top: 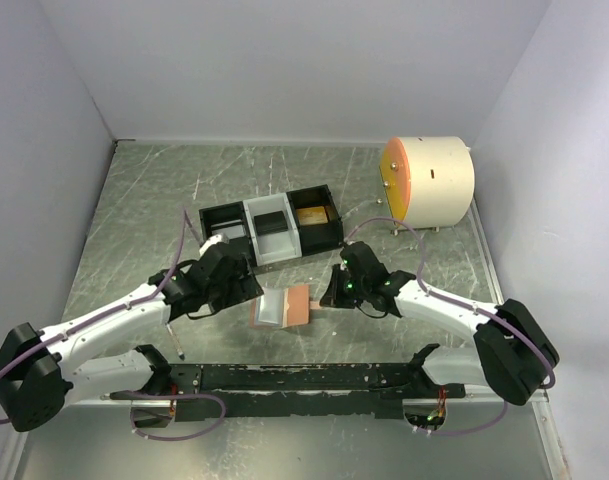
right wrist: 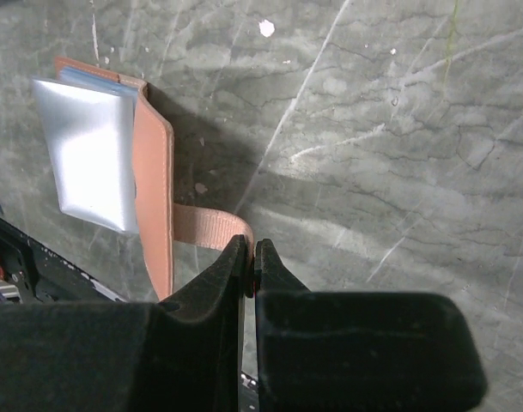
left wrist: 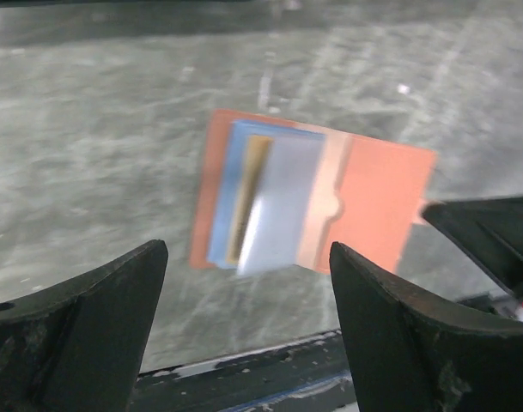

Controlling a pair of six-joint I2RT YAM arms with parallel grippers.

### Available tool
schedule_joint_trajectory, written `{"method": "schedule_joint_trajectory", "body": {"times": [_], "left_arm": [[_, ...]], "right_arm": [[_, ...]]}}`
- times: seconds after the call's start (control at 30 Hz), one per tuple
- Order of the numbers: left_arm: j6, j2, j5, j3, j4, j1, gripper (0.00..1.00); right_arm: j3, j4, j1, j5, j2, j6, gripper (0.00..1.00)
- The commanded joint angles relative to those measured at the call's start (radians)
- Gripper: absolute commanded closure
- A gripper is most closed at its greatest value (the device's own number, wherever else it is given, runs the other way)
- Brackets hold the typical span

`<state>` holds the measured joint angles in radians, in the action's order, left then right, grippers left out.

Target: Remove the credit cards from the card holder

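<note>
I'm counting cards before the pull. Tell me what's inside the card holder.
The open card holder shows a pale silvery plastic sleeve on top, a tan card peeking out beside it, and blue pocket panels. Anything under the silvery sleeve is covered, so the count cannot be told.

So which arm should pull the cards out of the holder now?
Left. The left pincer hangs open over the cards in the spread card holder; the right pincer is shut on the holder's tab, likely steadying it.
</note>
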<state>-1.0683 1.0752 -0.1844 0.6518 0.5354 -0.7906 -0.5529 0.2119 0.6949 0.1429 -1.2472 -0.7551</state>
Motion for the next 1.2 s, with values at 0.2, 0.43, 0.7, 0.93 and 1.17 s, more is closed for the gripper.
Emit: {"method": "schedule_joint_trajectory", "body": {"times": [0.2, 0.43, 0.7, 0.93, 1.17], "left_arm": [[0.064, -0.002, 0.288, -0.135, -0.457, -0.042, 0.15], [0.065, 0.083, 0.223, -0.151, -0.491, -0.074, 0.18], [0.017, 0.156, 0.182, -0.104, -0.502, -0.124, 0.25], [0.023, 0.183, 0.191, -0.062, -0.567, -0.186, 0.36], [0.048, 0.286, 0.21, -0.009, -0.581, -0.227, 0.52]], "right_arm": [[0.152, -0.177, -0.007, 0.006, 0.061, 0.0, 0.95], [0.176, -0.201, -0.007, -0.02, 0.018, 0.028, 0.95], [0.187, -0.2, -0.006, -0.025, 0.034, 0.03, 0.94], [0.182, -0.2, -0.006, -0.019, 0.032, 0.032, 0.94], [0.175, -0.206, -0.007, -0.004, 0.065, 0.019, 0.9]]}}
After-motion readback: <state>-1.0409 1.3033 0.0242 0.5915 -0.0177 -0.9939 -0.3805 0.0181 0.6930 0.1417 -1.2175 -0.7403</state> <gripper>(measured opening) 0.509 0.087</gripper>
